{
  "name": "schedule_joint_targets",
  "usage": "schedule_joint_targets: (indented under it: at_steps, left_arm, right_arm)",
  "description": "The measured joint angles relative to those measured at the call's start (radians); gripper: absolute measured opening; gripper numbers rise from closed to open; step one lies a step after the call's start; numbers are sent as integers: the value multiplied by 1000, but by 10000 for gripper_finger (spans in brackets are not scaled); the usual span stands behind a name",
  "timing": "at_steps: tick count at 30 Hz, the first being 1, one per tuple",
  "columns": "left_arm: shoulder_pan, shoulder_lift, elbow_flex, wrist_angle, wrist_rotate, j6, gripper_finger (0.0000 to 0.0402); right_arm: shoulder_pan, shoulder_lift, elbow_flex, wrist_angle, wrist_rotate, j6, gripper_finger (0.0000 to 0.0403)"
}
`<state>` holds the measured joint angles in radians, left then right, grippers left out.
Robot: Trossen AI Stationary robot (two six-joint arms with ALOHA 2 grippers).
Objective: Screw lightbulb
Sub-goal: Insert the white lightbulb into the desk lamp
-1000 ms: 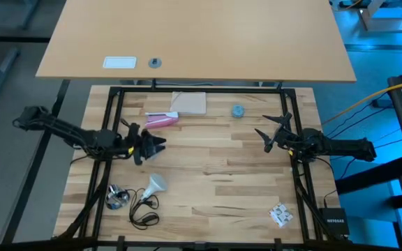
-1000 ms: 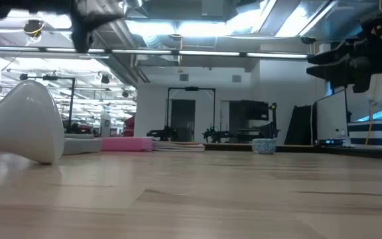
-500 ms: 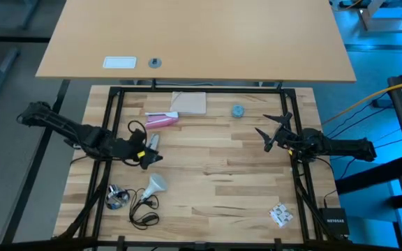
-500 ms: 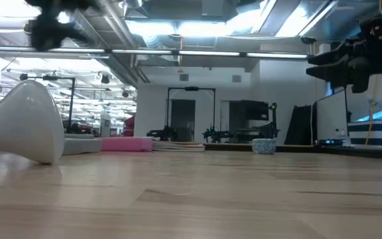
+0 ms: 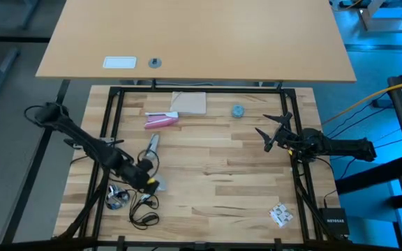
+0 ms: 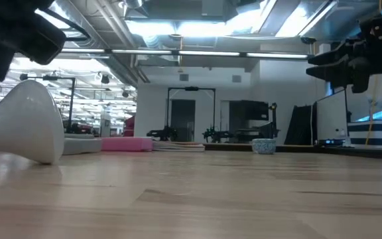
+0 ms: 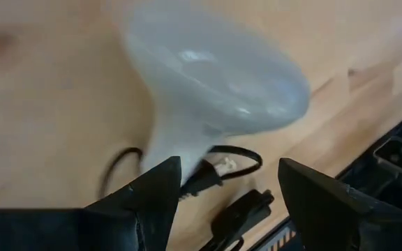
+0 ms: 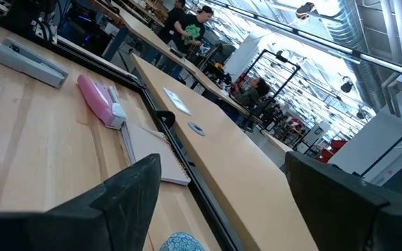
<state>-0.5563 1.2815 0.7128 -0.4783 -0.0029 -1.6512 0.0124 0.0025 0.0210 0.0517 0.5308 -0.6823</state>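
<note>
Two tools are in play, but only the left tool (image 5: 147, 183) is engaged; its fingers (image 7: 145, 202) are spread apart with nothing between them, poised directly over the lightbulb (image 7: 211, 90). The lightbulb lies on its side on the worktop (image 5: 222, 181) near the front left corner, globe end away from the black cord (image 5: 144, 216) and the silvery socket (image 5: 116, 198) just beside it. For a sound pick-up, the tool is best lowered so that the tapering neck, not the wide globe, sits between the fingers, which should be closed gently, since the frosted surface looks smooth and liable to slip or roll. The cord under the neck should be kept out of the grasp. The right tool (image 5: 271, 132) waits above the right side of the worktop, its fingers likewise apart and empty.

Compared with a second ago, the left arm has been swung from the middle left of the worktop toward the front, ending over the lightbulb. The right arm, the lightbulb and the socket are unchanged.
</note>
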Motion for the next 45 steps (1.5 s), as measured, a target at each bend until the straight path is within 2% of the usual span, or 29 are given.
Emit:
schedule_joint_targets:
  at_steps: [6,12,18,26,31,34,36,43,45]
  left_arm:
    - [-35,120,7,102,7,8,233]
    - [-34,183,-6,54,-26,29,233]
    - [-28,170,11,62,-57,63,233]
    - [14,167,24,97,-187,126,233]
    - [38,117,54,123,-294,246,233]
    - [40,64,122,27,-369,311,233]
    - [40,32,180,-116,-407,325,233]
    - [33,-23,392,-697,-490,221,233]
    - [33,-23,407,-780,-491,203,233]
  right_arm:
    - [0,0,0,0,0,0,309]
    - [0,0,0,0,0,0,309]
    - [0,0,0,0,0,0,309]
    - [0,0,0,0,0,0,309]
    - [0,0,0,1,0,-2,309]
    - [0,0,0,1,0,-3,309]
    - [0,0,0,1,0,-3,309]
    - [0,0,0,0,0,-3,309]
    - [0,0,0,0,0,-3,309]
